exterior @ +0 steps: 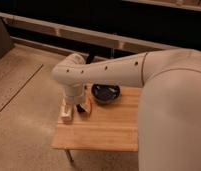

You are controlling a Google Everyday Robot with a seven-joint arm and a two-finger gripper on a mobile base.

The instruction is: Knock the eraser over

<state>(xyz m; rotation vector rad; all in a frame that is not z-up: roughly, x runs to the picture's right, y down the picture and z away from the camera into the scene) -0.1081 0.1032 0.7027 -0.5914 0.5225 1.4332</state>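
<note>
The gripper (75, 104), open or closed I cannot tell, hangs beside the eraser (85, 106) near the bowl (105, 93).

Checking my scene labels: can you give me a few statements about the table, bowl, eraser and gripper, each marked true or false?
The dark bowl sits on the wooden table. True.
The eraser lies inside the bowl. False: it is on the table, beside the bowl.
The gripper is low over the table near the eraser. True.
The cream-white object is on the floor. False: it is at the table's edge.
</note>
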